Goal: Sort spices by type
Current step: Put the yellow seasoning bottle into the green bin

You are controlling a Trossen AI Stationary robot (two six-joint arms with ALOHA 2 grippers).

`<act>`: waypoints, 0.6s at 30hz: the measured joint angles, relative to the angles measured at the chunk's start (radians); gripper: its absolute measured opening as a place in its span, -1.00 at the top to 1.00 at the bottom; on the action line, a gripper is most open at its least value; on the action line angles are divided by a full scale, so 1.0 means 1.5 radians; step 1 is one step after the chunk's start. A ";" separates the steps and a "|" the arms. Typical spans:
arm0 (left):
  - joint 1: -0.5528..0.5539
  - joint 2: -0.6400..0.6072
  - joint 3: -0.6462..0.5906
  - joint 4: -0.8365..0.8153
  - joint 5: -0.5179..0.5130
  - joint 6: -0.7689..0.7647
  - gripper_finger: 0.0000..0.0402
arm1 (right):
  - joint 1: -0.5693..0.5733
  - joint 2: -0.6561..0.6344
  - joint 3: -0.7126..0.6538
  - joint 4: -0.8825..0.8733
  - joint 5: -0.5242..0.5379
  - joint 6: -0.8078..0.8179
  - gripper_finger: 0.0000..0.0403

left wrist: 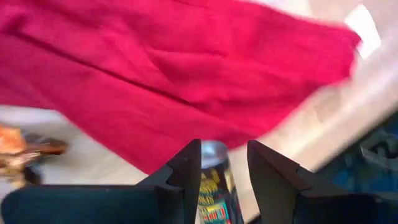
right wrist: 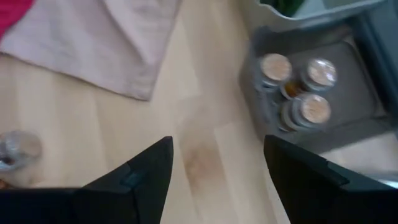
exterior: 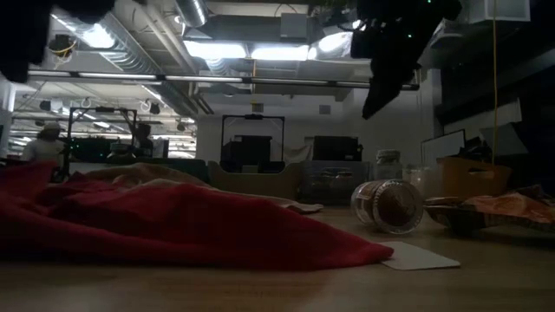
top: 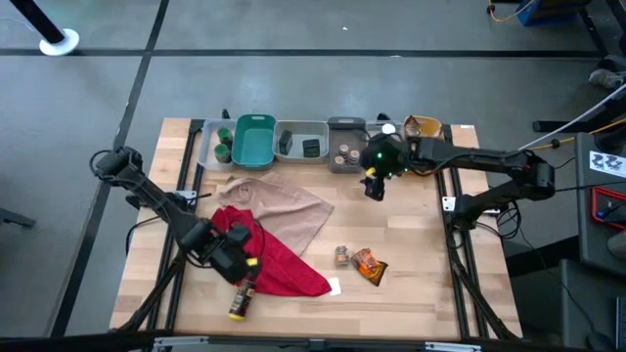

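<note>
The left gripper (top: 242, 277) is above the near left of the wooden table (top: 411, 293), its two dark fingers (left wrist: 186, 177) straddling a yellow-capped bottle (top: 240, 298) at the near edge of the red cloth (top: 279, 259); whether the fingers already press on the bottle cannot be told. The right gripper (top: 375, 186) hangs above the table's far side with its jaws spread apart and nothing between them, just near of a grey bin (right wrist: 348, 74) holding three round-lidded jars (right wrist: 305, 90). Along the far edge runs a row of bins, among them a teal bin (top: 254, 142) (the tallest-walled of the row) with green containers (top: 224, 144) to its left. A tan cloth (top: 284, 205) lies spread beside the red one. Toward the near right, a small jar (top: 341, 256) lies on its side next to an orange crinkly packet (top: 371, 265), both well apart from either gripper.
</note>
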State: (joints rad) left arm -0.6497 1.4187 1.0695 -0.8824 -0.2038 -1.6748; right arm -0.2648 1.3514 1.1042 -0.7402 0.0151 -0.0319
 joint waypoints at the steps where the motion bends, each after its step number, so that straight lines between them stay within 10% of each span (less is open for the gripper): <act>1: -0.007 0.003 0.000 0.015 0.001 0.010 0.44 | 0.008 0.001 0.000 0.002 0.000 0.000 -0.25; 18: -0.089 0.049 0.000 0.066 0.093 -0.155 0.43 | 0.074 0.002 0.000 0.005 0.000 0.000 -0.25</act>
State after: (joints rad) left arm -0.7836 1.4923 1.0695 -0.7827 -0.0643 -1.9079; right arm -0.1542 1.3540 1.1042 -0.7334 0.0150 -0.0322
